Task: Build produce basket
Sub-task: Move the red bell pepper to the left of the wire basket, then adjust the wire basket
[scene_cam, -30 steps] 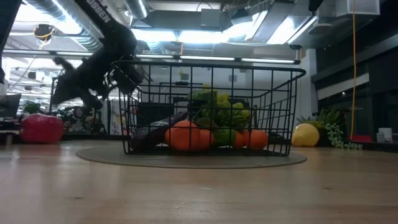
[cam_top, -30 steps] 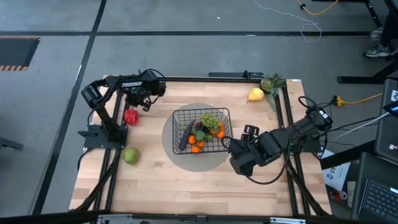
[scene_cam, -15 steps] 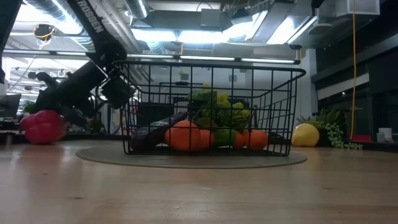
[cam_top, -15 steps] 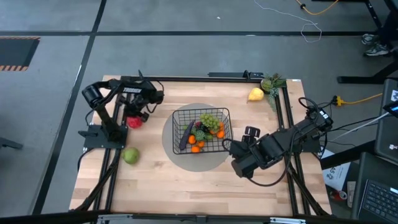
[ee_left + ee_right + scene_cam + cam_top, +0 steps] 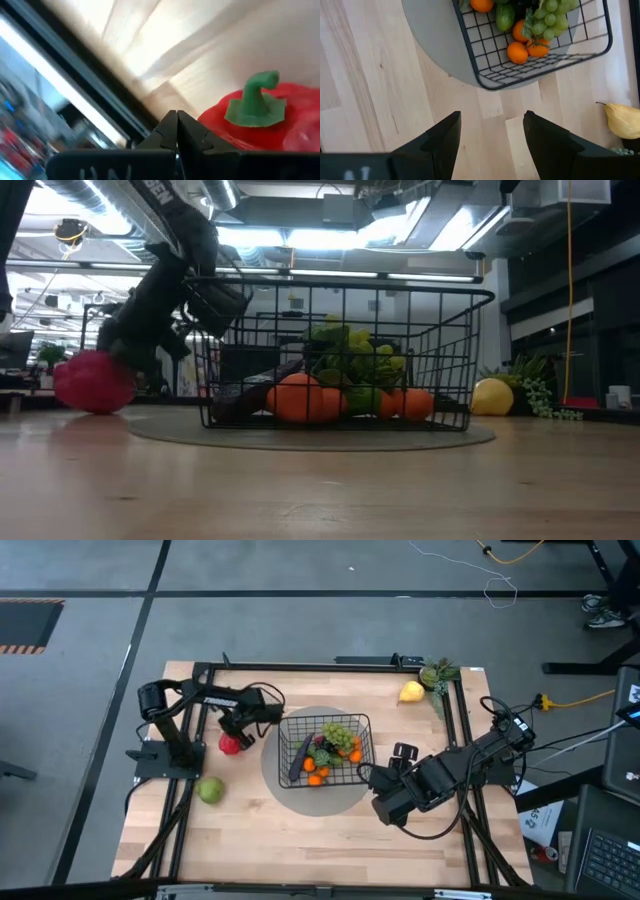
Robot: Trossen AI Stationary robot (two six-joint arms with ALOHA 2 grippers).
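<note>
The black wire basket stands on a round grey mat at mid-table. It holds green grapes, oranges, a cucumber and a dark eggplant. A red pepper with a green stem rests on the table just left of the mat. My left gripper is shut and right beside the pepper; it also shows in the low view. My right gripper is open and empty over the table, right of the basket. My left gripper has its shut fingers against the pepper's upper side, which meets the outer side of one finger. The fingers slant down from the right, the basket's side. The pepper sits on the table.
A green apple lies near the left rail. A yellow pear and a green sprig lie at the far right corner. Black frame rails run along the table's left, right and far edges. Bare wood lies along the near side.
My left gripper has come down beside the pepper and gone toward the table's right and near edge, toward the basket. The pepper has slid along the table with it, from beside the left rail partway to the mat.
</note>
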